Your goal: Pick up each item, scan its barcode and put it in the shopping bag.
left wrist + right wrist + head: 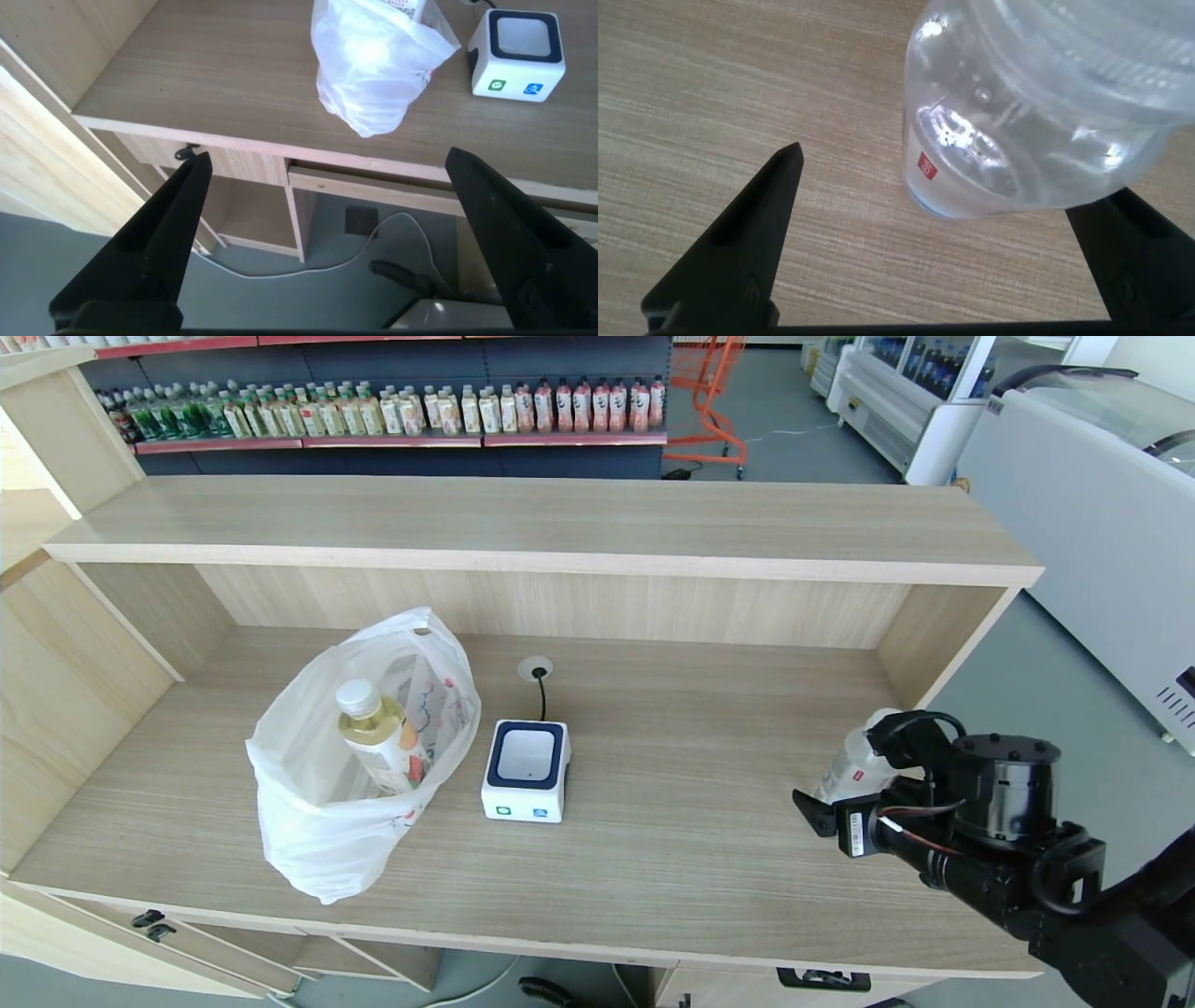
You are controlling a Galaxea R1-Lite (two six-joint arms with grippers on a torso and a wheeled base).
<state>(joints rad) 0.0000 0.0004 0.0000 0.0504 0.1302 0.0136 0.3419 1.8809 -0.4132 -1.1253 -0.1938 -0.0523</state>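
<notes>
A clear water bottle point(851, 770) point(1036, 112) with a white label stands at the right end of the wooden counter point(700, 784). My right gripper point(840, 798) point(957, 177) is open with its fingers on either side of the bottle, one finger close to it. The white shopping bag point(317, 821) point(374, 65) stands at the counter's left and holds a yellowish drink bottle point(378, 737) with a white cap. A white barcode scanner point(526, 770) point(517, 51) sits just to the bag's right. My left gripper point(329, 159) hangs open and holds nothing, below and in front of the counter's front edge.
The counter has a raised back shelf point(541, 523) and wooden side walls. The scanner's cable runs to a round hole point(535, 667) behind it. Drawers and a loose cable point(374, 243) sit under the counter front. Bare wood lies between scanner and water bottle.
</notes>
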